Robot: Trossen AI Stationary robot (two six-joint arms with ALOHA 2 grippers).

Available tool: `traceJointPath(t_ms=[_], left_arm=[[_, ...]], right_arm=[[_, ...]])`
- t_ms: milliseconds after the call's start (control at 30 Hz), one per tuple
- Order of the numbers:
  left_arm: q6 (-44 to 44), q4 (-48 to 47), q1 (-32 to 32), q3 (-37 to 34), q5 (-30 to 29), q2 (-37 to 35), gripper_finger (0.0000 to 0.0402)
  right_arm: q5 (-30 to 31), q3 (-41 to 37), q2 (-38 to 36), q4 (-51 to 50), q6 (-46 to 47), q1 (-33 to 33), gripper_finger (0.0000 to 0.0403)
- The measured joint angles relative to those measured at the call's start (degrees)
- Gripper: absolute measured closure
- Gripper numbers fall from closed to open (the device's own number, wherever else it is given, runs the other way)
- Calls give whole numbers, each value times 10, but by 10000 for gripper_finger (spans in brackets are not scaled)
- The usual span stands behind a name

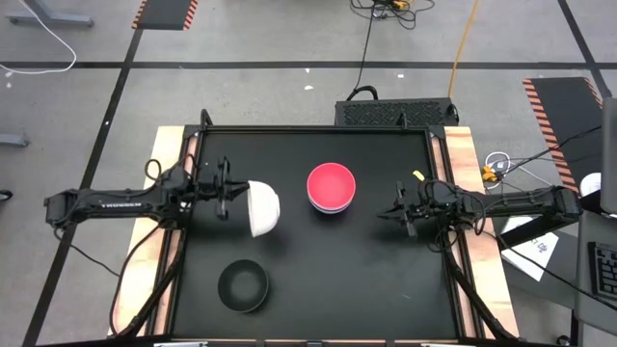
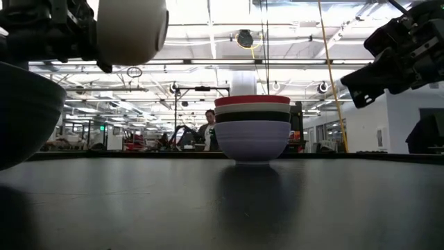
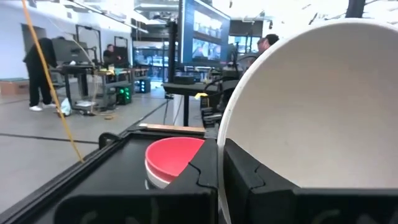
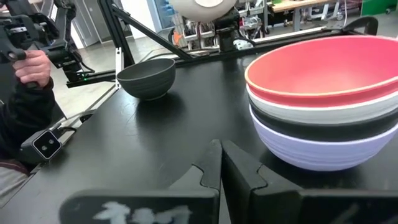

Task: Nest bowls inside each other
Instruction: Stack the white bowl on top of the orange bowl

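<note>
From above, the left claw (image 1: 231,188) grips a white bowl (image 1: 264,208) by its rim, tipped sideways above the table (image 1: 386,270); the right claw (image 1: 397,211) waits clenched and empty beside a red-topped stack (image 1: 331,187). Level view: stack (image 2: 252,130) standing mid-table. Right wrist: lone black bowl (image 4: 147,77) apart.

Both dark arms reach in level from opposite sides, raised above the counter. The left tool (image 1: 234,188) is clamped on the rim of a white bowl (image 1: 265,208), carried aloft and tipped on its side. The right tool (image 1: 393,211) hangs with fingers pressed together, gripping nothing, pointing inward.
</note>
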Motion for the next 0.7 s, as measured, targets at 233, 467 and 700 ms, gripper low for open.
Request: traceJointPath(t_ms=[233,467,700], left_arm=[[-18,46,52,11,49,49,396],[-24,48,98,83,109,154,396],[-25,50,135,183,182,291,396]], right_arm=[[0,0,0,6,-11,0,403],[0,0,0,6,-11,0,403],[0,0,0,5,-11,0,403]])
